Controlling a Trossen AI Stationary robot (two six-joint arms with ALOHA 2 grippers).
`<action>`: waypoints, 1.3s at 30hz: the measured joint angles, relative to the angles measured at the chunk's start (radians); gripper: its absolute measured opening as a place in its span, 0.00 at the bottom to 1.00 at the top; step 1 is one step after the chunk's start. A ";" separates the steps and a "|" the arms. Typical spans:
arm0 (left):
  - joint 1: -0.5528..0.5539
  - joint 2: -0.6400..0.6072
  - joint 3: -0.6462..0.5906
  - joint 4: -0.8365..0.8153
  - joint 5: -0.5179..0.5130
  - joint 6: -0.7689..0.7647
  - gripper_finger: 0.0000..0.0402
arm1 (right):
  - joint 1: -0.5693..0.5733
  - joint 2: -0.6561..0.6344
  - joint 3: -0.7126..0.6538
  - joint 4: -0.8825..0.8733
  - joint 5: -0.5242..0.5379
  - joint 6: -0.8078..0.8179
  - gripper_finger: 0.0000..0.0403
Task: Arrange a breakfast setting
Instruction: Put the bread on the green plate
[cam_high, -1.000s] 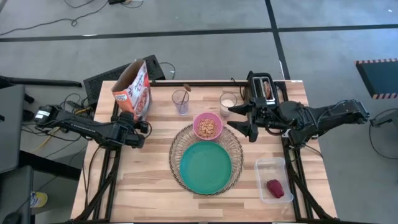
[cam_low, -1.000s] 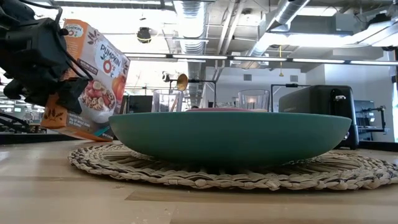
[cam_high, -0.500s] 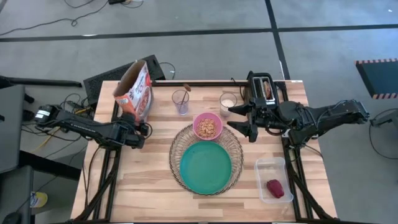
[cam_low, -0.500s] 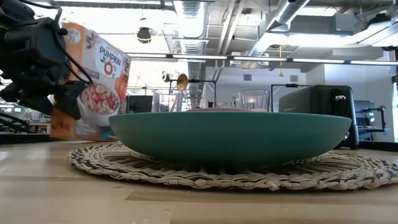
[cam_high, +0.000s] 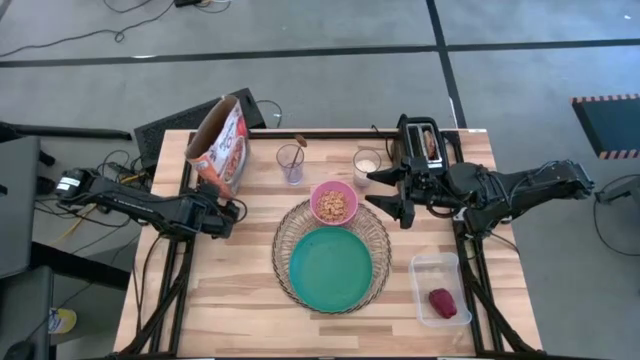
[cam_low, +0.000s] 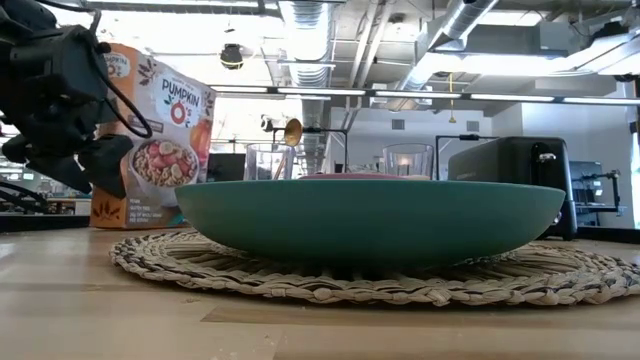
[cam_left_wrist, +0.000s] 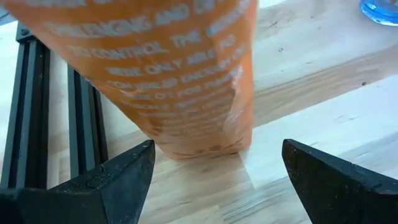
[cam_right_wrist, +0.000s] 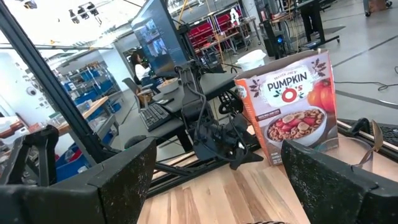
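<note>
Bagel (cam_high: 432, 145) is sitting in the toaster (cam_high: 424, 140) at the table's far right corner. I'm hovering my right claw (cam_high: 385, 193), spread wide, just beside it; left claw (cam_high: 232, 212), spread, is flanking the cereal box (cam_high: 222, 145).

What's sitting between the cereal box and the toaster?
In the high view, between the cereal box and toaster stand a clear glass and a second clear glass with something white in it.

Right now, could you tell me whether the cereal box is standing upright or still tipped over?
Upright. The cereal box stands with its base flat on the table, and the open left gripper sits just clear of it.
</note>
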 joint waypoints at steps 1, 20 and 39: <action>0.000 0.000 0.005 -0.001 0.011 0.017 0.84 | 0.000 0.000 0.000 0.000 0.000 0.000 0.92; -0.027 0.000 0.071 0.038 0.261 0.195 0.84 | 0.003 0.000 0.000 -0.019 -0.003 0.001 0.92; -0.097 0.000 0.295 0.086 0.532 0.313 0.84 | 0.002 0.000 0.000 -0.094 -0.021 0.113 0.92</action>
